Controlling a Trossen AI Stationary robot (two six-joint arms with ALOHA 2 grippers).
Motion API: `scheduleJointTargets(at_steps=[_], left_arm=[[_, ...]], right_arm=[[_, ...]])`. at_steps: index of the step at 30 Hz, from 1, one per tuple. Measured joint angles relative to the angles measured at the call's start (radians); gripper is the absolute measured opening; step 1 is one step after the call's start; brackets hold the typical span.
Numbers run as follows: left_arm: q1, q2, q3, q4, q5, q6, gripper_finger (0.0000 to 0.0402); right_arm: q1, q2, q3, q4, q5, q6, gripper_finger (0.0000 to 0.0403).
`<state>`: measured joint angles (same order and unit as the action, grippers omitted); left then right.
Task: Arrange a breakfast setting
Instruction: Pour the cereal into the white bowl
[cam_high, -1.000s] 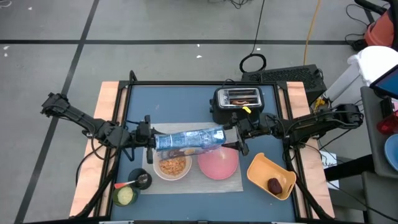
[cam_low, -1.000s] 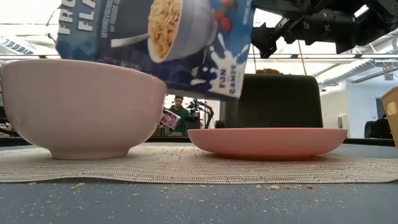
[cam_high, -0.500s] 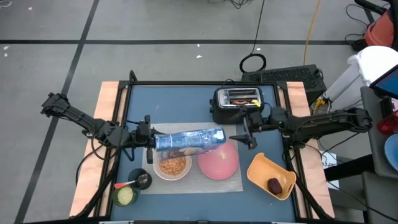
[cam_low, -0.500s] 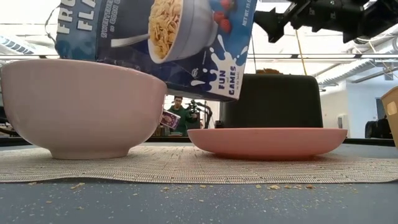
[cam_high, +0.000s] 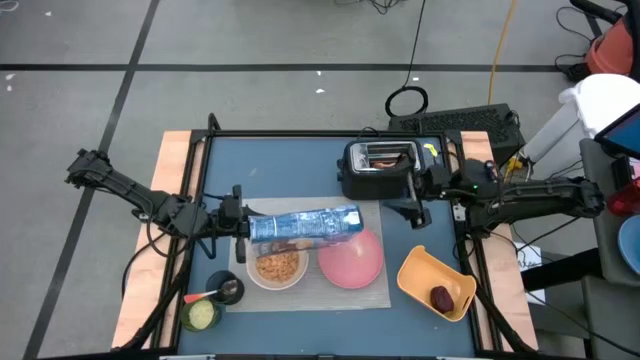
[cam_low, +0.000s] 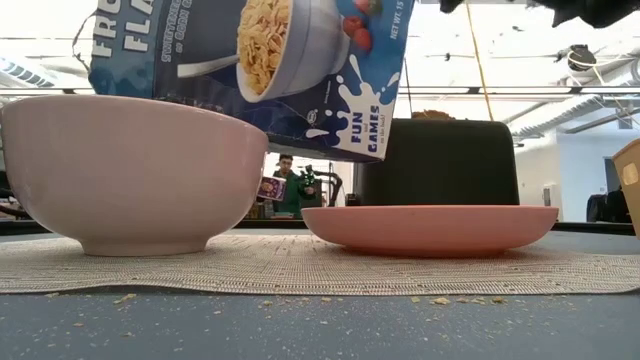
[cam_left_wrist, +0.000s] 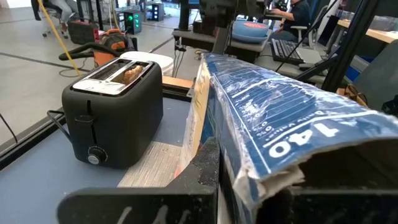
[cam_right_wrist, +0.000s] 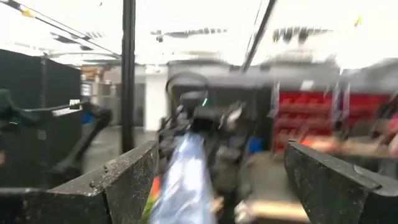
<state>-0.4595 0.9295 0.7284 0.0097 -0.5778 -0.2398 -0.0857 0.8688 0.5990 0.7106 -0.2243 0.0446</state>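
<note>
**Cereal box held flat over the bowl, right tool standing open by the toaster**

The left tool (cam_high: 238, 222) is clamped shut on one end of a blue cereal box (cam_high: 303, 224), which reaches away from it lying flat, across the white round bowl (cam_high: 277, 267) and toward the pink round plate (cam_high: 351, 260). The bowl sits directly under the box, just beyond the left tool's fingertips, and holds brown cereal. In the low view the box (cam_low: 250, 70) hangs above the bowl (cam_low: 130, 170) without touching its rim, and the plate (cam_low: 430, 228) lies beside the bowl on the grey rectangular mat (cam_low: 300, 268), with crumbs scattered on the tabletop (cam_low: 320, 325) in front.

The right tool (cam_high: 414, 205) has its fingers spread wide and holds nothing. It hovers just beside the black toaster (cam_high: 378, 166), whose slots carry a brown toast slice (cam_high: 382, 158); the plate lies near it, toward the left tool. The yellow-orange dish (cam_high: 436, 284), on the side of the right tool away from the toaster, contains the small dark red fruit (cam_high: 441, 298).

The metal spoon (cam_high: 212, 293) lies on the side of the left tool away from the toaster, next to a small green cup (cam_high: 201, 315). From the left wrist the toaster (cam_left_wrist: 115, 109) stands to the left of the held box (cam_left_wrist: 280, 118).
</note>
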Motion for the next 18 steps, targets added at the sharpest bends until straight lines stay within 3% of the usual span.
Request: scheduleJointTargets(at_steps=[6,13,18], left_arm=[[0.000,0.000,0.000,-0.005,0.000,0.000,0.0003],[0.000,0.000,0.000,-0.006,0.000,0.000,0.0003],[0.000,0.000,0.000,-0.006,0.000,-0.004,0.0003]], right_arm=[[0.000,0.003,0.004,0.173,0.095,-0.052,0.0336],[0.000,0.010,0.004,0.144,0.065,-0.023,0.0341],[0.000,0.017,0.004,0.144,0.066,-0.002,0.0378]])
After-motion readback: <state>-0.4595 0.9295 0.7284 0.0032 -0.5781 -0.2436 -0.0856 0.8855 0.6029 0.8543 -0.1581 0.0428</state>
